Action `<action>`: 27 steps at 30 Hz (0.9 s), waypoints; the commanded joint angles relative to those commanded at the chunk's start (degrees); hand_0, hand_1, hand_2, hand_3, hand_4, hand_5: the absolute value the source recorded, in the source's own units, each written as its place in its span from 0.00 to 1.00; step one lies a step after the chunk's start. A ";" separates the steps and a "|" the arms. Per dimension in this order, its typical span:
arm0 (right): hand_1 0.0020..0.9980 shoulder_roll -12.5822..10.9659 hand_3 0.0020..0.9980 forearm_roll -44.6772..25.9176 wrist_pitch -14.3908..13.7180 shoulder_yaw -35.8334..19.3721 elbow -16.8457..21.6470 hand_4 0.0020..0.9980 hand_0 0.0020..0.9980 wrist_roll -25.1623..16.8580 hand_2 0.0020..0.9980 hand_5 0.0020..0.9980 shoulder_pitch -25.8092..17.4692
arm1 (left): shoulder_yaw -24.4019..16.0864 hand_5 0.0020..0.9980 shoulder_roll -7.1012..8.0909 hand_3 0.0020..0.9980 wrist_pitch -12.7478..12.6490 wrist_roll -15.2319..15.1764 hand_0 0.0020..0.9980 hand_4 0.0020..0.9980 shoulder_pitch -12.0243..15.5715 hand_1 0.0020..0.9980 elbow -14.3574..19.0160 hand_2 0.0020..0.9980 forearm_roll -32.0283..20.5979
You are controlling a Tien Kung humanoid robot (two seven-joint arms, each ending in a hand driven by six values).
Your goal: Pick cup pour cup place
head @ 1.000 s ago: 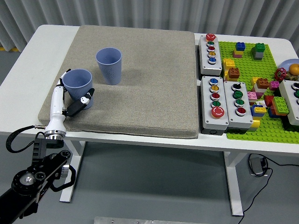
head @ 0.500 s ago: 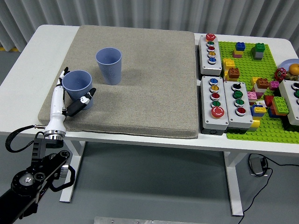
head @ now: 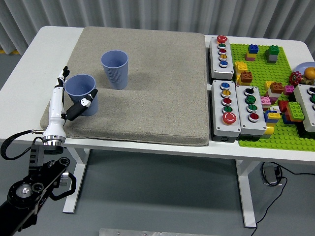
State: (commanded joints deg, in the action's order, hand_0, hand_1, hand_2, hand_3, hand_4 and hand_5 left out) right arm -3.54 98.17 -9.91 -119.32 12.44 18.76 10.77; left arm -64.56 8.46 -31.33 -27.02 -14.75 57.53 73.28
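Blue ribbed plastic is what the near cup [head: 81, 93] appears to be made of; it is judged light, thin-walled and easily dented, so it is best taken around the middle of its wall with gentle pressure, since a hard squeeze could buckle it and a loose one could let the ribs slide. It stands upright inside the spread fingers of the left hand [head: 69, 96], which is open around it: the long fingers [head: 62, 78] lie beyond its left side and the thumb [head: 81, 105] sits at its near side, whether touching cannot be told. A second blue cup [head: 114, 69], upright and open, stands up and to the right of the hand, near but apart. Both rest on a grey fabric mat [head: 157, 88], judged soft and grippy, which covers much of the white tabletop [head: 29, 73]. Farther right, well away from the hand, button boxes [head: 231, 88] and a green brick plate [head: 266, 98] are laid out. The right hand is not seen.
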 joint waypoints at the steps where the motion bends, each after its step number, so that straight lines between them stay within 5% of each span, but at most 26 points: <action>1: 0.60 0.01 0.60 0.01 -0.01 -0.02 0.00 0.00 0.68 0.01 0.57 0.23 -0.01 | -0.43 0.55 0.03 1.00 0.12 0.09 0.88 0.99 0.45 0.92 0.57 1.00 0.34; 12: 0.61 -0.02 0.60 0.36 0.05 -0.26 0.01 0.00 0.68 0.05 0.57 0.23 0.04 | -3.56 0.56 0.96 1.00 -0.81 -0.32 0.89 1.00 3.94 0.93 8.07 1.00 1.21; 13: 0.61 -0.02 0.60 0.37 0.04 -0.26 0.02 0.00 0.68 0.06 0.57 0.23 0.05 | -3.95 0.56 0.95 1.00 -1.91 -1.44 0.89 1.00 4.05 0.93 9.29 1.00 -0.64; 14: 0.61 -0.01 0.60 0.37 0.03 -0.25 0.02 0.00 0.68 0.07 0.57 0.23 0.05 | -4.11 1.00 0.95 0.93 -2.44 -1.99 0.77 0.85 4.08 0.79 9.87 0.90 -2.19; 17: 0.61 -0.01 0.60 0.32 0.01 -0.17 0.02 0.00 0.68 0.09 0.57 0.23 0.08 | -4.89 1.00 0.68 0.93 -5.65 -6.69 0.77 0.85 3.78 0.79 12.49 0.90 -8.18; 19: 0.61 0.00 0.60 0.22 -0.03 -0.12 0.02 0.00 0.68 0.10 0.57 0.23 0.06 | -5.30 1.00 0.35 0.93 -5.65 -9.93 0.77 0.85 3.52 0.79 13.67 0.90 -13.02; 20: 0.61 0.01 0.60 0.16 -0.06 -0.10 0.03 0.00 0.68 0.11 0.57 0.23 0.02 | -5.60 1.00 -0.03 0.95 -5.65 -9.96 0.80 0.73 3.15 0.83 14.77 0.94 -15.26; 25: 0.61 0.03 0.60 0.36 -0.04 -0.05 0.03 0.00 0.68 0.19 0.57 0.23 0.02 | -5.74 1.00 -0.58 0.95 -5.65 -9.96 0.80 0.73 2.38 0.83 18.78 0.94 -27.20; 27: 0.61 0.06 0.60 0.37 -0.08 -0.01 0.02 0.00 0.68 0.22 0.57 0.23 0.00 | -5.76 1.00 -0.51 0.98 -5.65 -9.96 0.89 0.72 2.47 0.89 21.11 1.00 -30.81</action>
State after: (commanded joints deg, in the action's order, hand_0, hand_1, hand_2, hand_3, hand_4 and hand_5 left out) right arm -3.48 98.54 -9.99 -119.32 12.46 18.97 10.77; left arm -70.31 7.94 -36.98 -36.98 -12.28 78.64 42.48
